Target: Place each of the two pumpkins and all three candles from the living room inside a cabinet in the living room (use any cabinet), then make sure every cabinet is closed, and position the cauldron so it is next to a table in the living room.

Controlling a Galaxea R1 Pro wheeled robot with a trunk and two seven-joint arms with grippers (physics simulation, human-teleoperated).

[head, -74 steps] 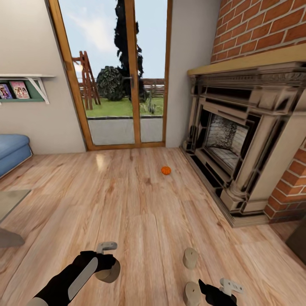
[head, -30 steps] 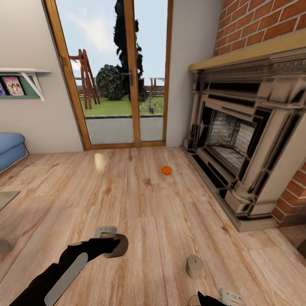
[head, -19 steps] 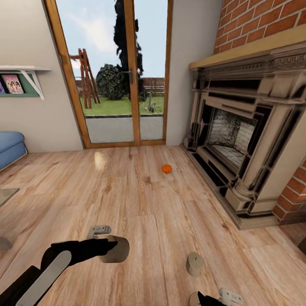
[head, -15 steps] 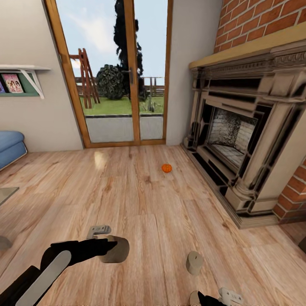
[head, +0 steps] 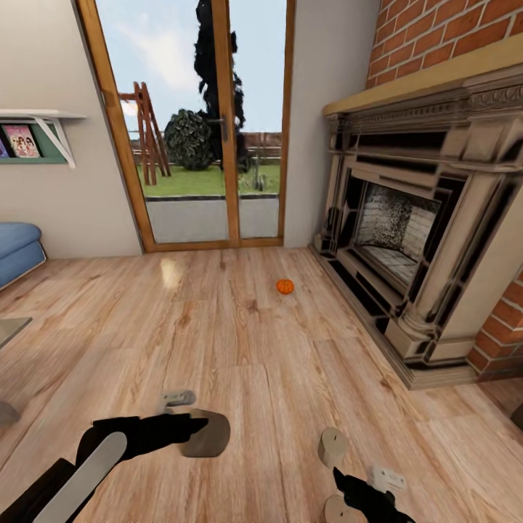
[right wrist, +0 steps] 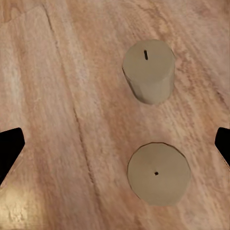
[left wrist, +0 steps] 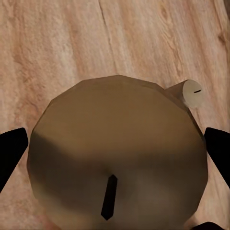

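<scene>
My left gripper (head: 192,425) is shut on a beige candle (head: 207,434), held just above the wood floor. In the left wrist view that candle (left wrist: 115,153) sits between the two black fingertips (left wrist: 10,152). Two more beige candles (head: 331,444) (head: 341,511) stand on the floor at the lower right. My right gripper (head: 363,485) hangs open over them, and its wrist view looks down on both candles (right wrist: 148,72) (right wrist: 158,172) with the fingers spread wide. A small orange pumpkin (head: 285,286) lies on the floor farther ahead, close to the fireplace.
A stone and brick fireplace (head: 407,240) with a raised hearth runs along the right. A glass door (head: 200,123) is at the back. A blue sofa (head: 18,250) and a grey table corner (head: 9,330) sit at the left. Bare floor stretches ahead to the pumpkin.
My left arm carried the candle a little right and nearer. My right gripper rose from the bottom edge toward the two floor candles. The pumpkin has stayed put.
</scene>
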